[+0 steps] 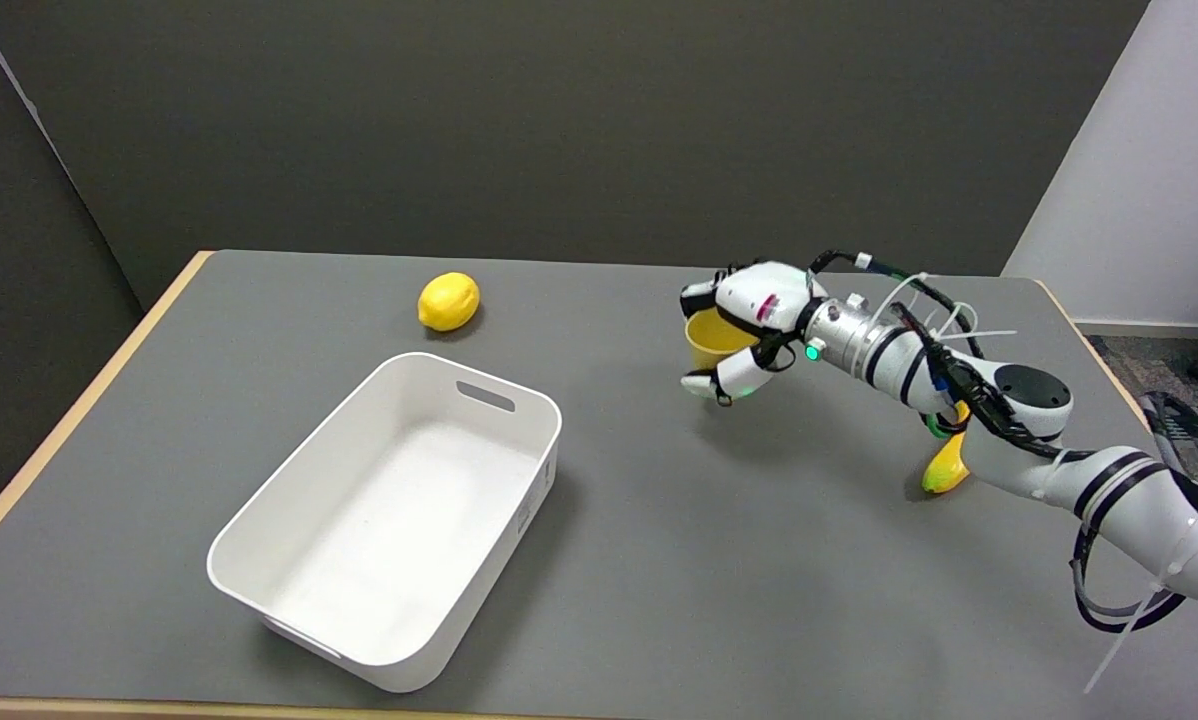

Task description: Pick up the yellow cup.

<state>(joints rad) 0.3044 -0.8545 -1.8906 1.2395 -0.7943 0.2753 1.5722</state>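
The yellow cup [711, 340] is held upright over the table's back right, open side up. My right hand [749, 330] reaches in from the right and wraps around it. The fingers [704, 296] curl over the cup's far side and the thumb [716, 384] lies against its near side. The hand hides most of the cup's right wall. Whether the cup's base still touches the table cannot be told.
A white bin [519, 400] sits empty at the table's middle left. A lemon [449, 301] lies behind it near the far edge. Under my forearm a yellow-orange fruit-like object [945, 468] rests on the grey table [759, 560], partly hidden.
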